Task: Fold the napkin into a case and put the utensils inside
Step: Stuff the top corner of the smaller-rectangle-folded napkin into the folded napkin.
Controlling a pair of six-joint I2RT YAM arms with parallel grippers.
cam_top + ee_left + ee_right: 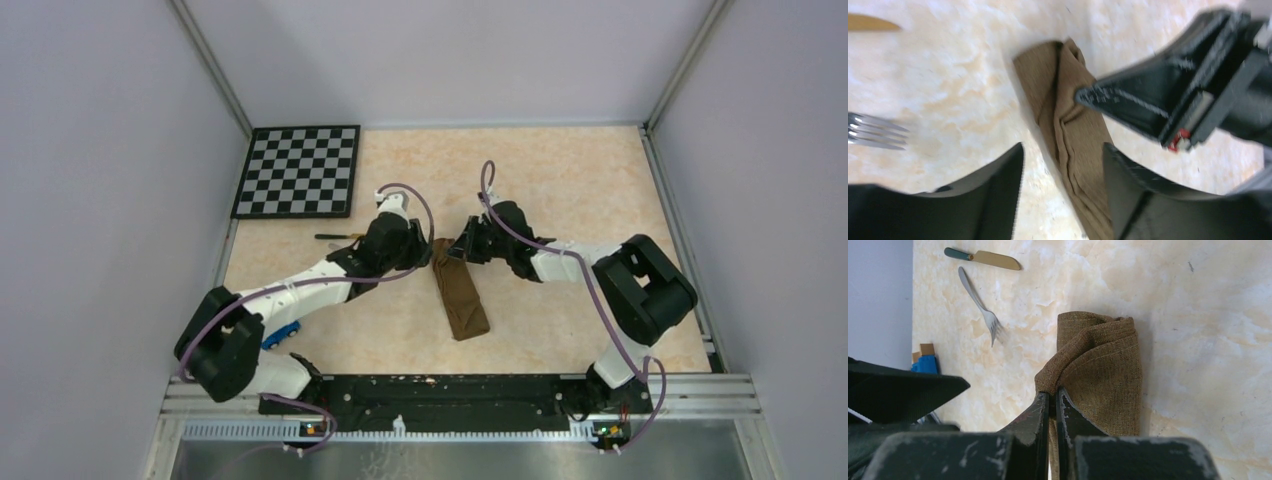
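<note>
Napkin (460,292) first: it lies near the middle of the table (560,180), already folded long and narrow, slanting from between my two hands back toward my bases. The pouch shape looks made, so I judge the folding close to done and the filling not begun.

My right hand (1053,397) is at the far end of the strip, and its fingers are pressed together on a fold of the top layer. From my right wrist I can see the cloth rising off the strip into that pinch. I take the reason to be plain enough: lifting that one layer should make a mouth at this end, while the rest of the cloth stays flat on the table.

My left hand (1063,146) is just across the same end from it. Its fingers stand well apart, one on each side of the strip, with nothing between them but the cloth underneath. I cannot tell whether the nearer finger brushes the cloth's edge. It holds nothing.

The knife (983,258) and the fork (979,297) lie side by side on the bare table off to my left, apart from the napkin and just this side of the checkerboard (298,170). A small blue toy car (283,333) sits beside my left arm, no part of this job.

With the left hand free and over the napkin, closing on its end beside my right hand looks like its next work.
</note>
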